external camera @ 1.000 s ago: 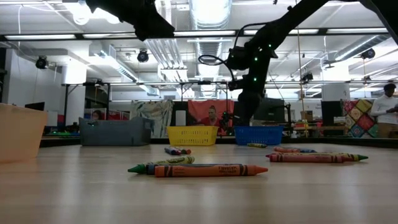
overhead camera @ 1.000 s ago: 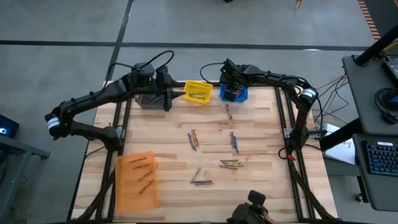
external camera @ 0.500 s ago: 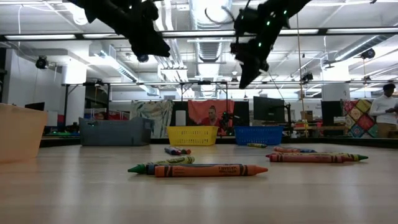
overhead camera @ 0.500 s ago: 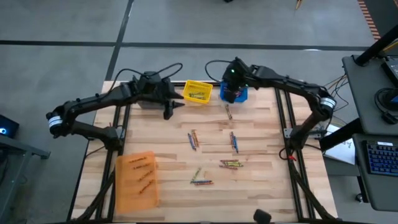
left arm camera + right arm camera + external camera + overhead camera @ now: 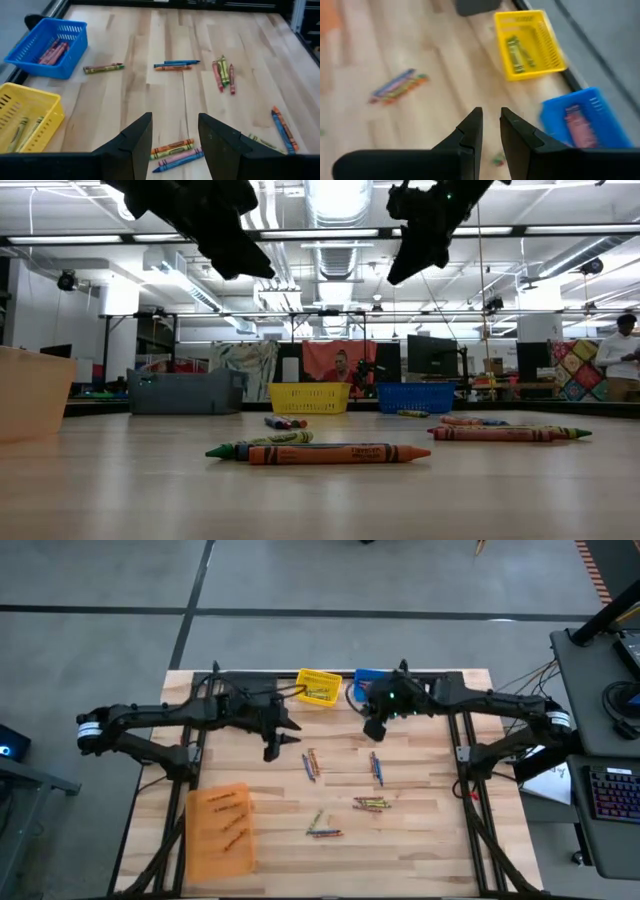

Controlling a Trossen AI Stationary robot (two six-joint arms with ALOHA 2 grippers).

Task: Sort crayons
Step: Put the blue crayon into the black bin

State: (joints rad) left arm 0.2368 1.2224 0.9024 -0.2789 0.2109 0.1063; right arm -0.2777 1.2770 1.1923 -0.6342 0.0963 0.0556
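Overhead you get the whole tabletop. Only the low view shows a person sitting behind it.

Orange bin, lower left, holds a few crayons. Yellow bin at top centre has green ones, blue bin has reddish ones.

Loose crayons lie mid-frame.

Left gripper: jaws apart, empty. Right gripper: jaws narrowly apart, empty.
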